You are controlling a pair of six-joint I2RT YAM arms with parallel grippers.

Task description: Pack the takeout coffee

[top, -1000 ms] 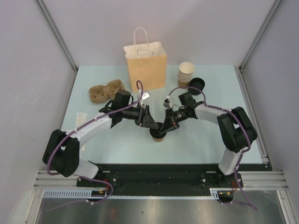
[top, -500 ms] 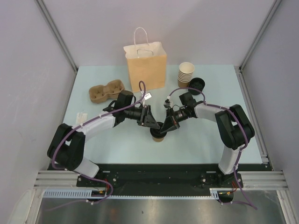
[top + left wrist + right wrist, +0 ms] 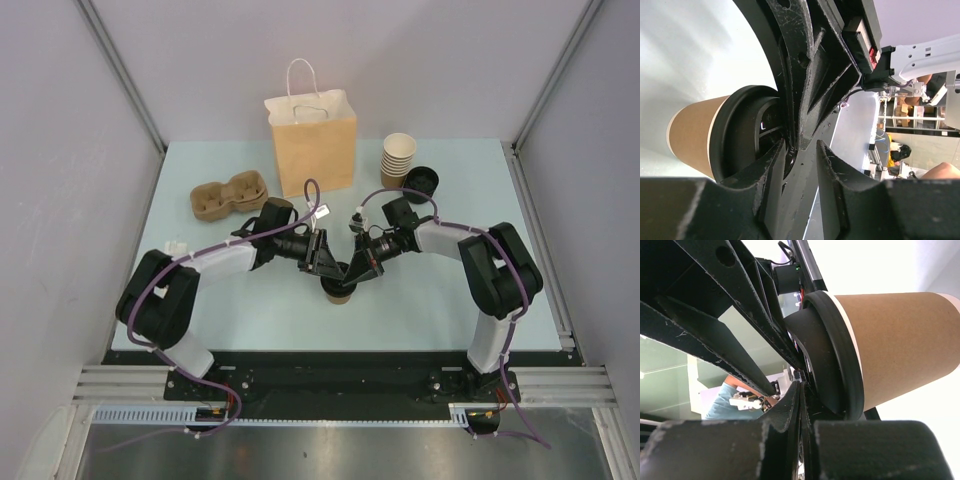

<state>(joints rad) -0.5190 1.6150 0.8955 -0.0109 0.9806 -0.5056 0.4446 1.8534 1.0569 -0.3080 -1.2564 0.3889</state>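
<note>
The takeout coffee (image 3: 341, 292), a brown paper cup with a black lid (image 3: 337, 283), stands upright on the table's near middle. Both grippers meet just above its lid. My left gripper (image 3: 327, 267) comes in from the left with its jaws a little apart. In the left wrist view (image 3: 802, 147) one finger lies against the lid (image 3: 740, 130) of the cup (image 3: 692, 135), and the right gripper's fingers cross in front. My right gripper (image 3: 357, 270) comes in from the right. In the right wrist view (image 3: 800, 385) its jaws are pressed together beside the lid (image 3: 832, 355) of the cup (image 3: 900, 335).
A brown paper bag (image 3: 313, 145) with handles stands open at the back centre. A stack of lidless tan cups (image 3: 397, 157) and loose black lids (image 3: 421, 181) sit to its right. A cardboard cup carrier (image 3: 228, 193) lies at the left, small white packets (image 3: 176, 247) near the left edge.
The left arm's elbow has swung right and its gripper has edged closer to the cup's lid. The right gripper and the cup have stayed put.
</note>
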